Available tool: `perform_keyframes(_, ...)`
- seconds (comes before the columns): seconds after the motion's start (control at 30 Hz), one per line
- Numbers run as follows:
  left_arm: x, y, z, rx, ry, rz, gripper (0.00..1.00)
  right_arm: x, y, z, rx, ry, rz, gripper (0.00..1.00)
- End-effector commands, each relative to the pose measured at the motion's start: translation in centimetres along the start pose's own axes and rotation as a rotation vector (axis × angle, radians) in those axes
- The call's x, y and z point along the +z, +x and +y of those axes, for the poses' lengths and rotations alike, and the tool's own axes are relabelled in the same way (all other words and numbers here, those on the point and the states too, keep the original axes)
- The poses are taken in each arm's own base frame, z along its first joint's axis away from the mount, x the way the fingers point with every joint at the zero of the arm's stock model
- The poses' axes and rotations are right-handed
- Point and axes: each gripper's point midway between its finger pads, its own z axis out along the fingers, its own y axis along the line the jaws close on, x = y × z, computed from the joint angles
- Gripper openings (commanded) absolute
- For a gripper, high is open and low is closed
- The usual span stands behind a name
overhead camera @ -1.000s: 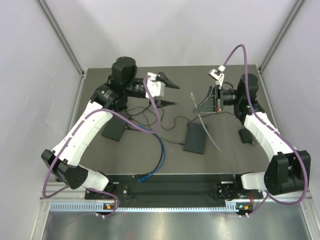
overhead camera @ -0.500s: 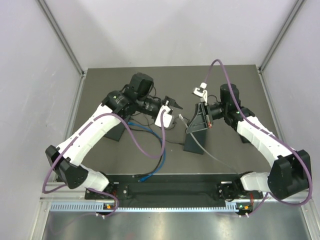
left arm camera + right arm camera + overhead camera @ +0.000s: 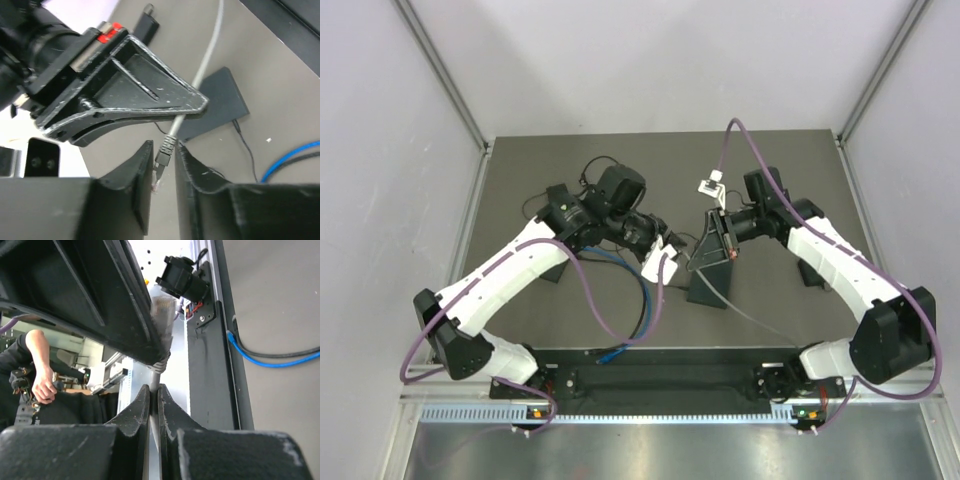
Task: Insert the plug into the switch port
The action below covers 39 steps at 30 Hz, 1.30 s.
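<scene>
At the right gripper (image 3: 154,390): pinched together on a thin grey round network cable (image 3: 210,55), just behind the strain boot. Holds it so that the small clear plastic plug (image 3: 162,312) sticks out beyond the fingertips, in the air over the middle of the dark grey bench (image 3: 650,160), roughly midway between its left and right edges. At the left gripper (image 3: 163,150): brackets the boot closely with one black finger on either side; cannot tell whether the pads bear on it or stand just off. Judging by looks: very light, hard and slick in the body, brittle at the latch tab, and limp yet springy behind, so likely to swing or twist if held far back along the cable. Best to take hold on the flat sides of the plug body or the boot, keeping off the tab and leaving the nose free for the port. Just beneath, toward the near edge: a flat black rectangular box (image 3: 712,292) with a thin black cord (image 3: 245,145), probably the switch; no sight of its port face. Further left, a loop of blue cable (image 3: 642,305).
</scene>
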Motion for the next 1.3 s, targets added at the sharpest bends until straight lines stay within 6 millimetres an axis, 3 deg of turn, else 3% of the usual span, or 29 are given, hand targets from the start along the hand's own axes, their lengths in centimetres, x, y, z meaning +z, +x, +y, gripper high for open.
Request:
perform_keyframes(0.0,0.3,0.7,-0.4,0.024,0.021,0.058,0.21,0.2,-0.4,1.1,-0.093,0.003,0.013,0.00)
perform_keyframes(0.03,0.3,0.6,-0.5,0.021,0.029,0.061,0.08,0.2,-0.5,1.3,-0.103,0.004,0.012,0.00)
perform_keyframes(0.07,0.4,0.6,-0.6,-0.005,0.030,0.066,0.03,0.2,-0.4,1.3,-0.097,0.009,0.015,0.11)
perform_keyframes(0.1,0.5,0.7,-0.6,-0.021,0.030,0.070,0.00,0.0,-0.6,0.7,-0.138,0.054,0.013,0.30)
perform_keyframes(0.13,0.5,0.7,-0.2,-0.039,0.012,0.070,0.00,-0.4,-0.9,0.4,-0.173,0.097,0.005,0.63)
perform_keyframes(0.17,0.5,0.6,0.0,-0.148,-0.018,0.069,0.00,-1.3,-1.7,-1.0,-0.218,0.225,-0.001,0.76)
perform_keyframes(0.2,0.6,0.9,0.4,-0.213,-0.042,0.069,0.00,-2.1,-2.5,-1.8,-0.237,0.303,-0.017,0.83)
perform_keyframes(0.27,-0.1,2.0,1.1,-0.408,-0.098,0.037,0.00,-5.7,-5.3,-2.6,-0.281,0.447,-0.108,0.94)
perform_keyframes(0.3,-0.1,3.0,1.4,-0.493,-0.118,0.030,0.00,-9.1,-6.8,-3.3,-0.272,0.525,-0.191,0.96)
perform_keyframes(0.37,-1.5,4.8,3.2,-0.765,-0.211,-0.042,0.00,-13.1,-9.5,-2.3,-0.332,0.615,-0.290,0.99)
perform_keyframes(0.4,-2.6,7.1,3.9,-0.882,-0.259,-0.052,0.00,-16.7,-10.3,-2.5,-0.334,0.698,-0.358,1.00)
perform_keyframes(0.5,-3.2,8.7,5.3,-1.181,-0.322,-0.157,0.00,-20.7,-12.0,-0.6,-0.459,0.838,-0.385,1.00)
perform_keyframes(0.57,-4.1,9.6,6.7,-1.315,-0.398,-0.240,0.00,-22.3,-12.2,0.1,-0.530,0.925,-0.353,1.00)
perform_keyframes(0.67,-3.6,10.0,6.5,-1.458,-0.393,-0.299,0.00,-22.6,-11.8,0.4,-0.582,0.963,-0.316,1.00)
perform_keyframes(0.8,-0.5,10.5,5.1,-1.703,-0.210,-0.350,0.00,-21.8,-10.9,0.2,-0.647,0.953,-0.266,0.95)
perform_keyframes(0.83,0.1,9.9,5.2,-1.718,-0.169,-0.362,0.00,-21.6,-10.7,0.2,-0.671,0.952,-0.251,0.92)
perform_keyframes(0.93,2.2,8.6,4.5,-1.762,-0.064,-0.366,0.00,-20.4,-9.8,0.4,-0.814,0.940,-0.175,0.78)
perform_keyframes(0.97,2.5,8.1,4.4,-1.788,-0.036,-0.372,0.00,-19.7,-8.8,-0.4,-0.879,0.915,-0.131,0.71)
perform_keyframes(1.03,3.9,7.3,3.5,-1.834,0.052,-0.367,0.00,-19.0,-8.4,0.8,-1.040,0.917,-0.119,0.66)
perform_keyframes(1.07,4.3,7.1,3.2,-1.871,0.083,-0.364,0.00,-18.5,-7.2,-0.4,-1.070,0.904,-0.094,0.59)
perform_keyframes(1.1,5.0,6.9,2.7,-1.893,0.115,-0.356,0.00,-17.8,-7.1,0.8,-1.167,0.898,-0.100,0.57)
perform_keyframes(1.13,5.4,6.8,2.5,-1.908,0.125,-0.349,0.00,-17.2,-6.0,-0.1,-1.168,0.876,-0.087,0.56)
perform_keyframes(1.27,6.3,6.3,1.8,-1.936,0.149,-0.327,0.00,-13.5,-3.6,-0.2,-1.247,0.750,0.006,0.52)
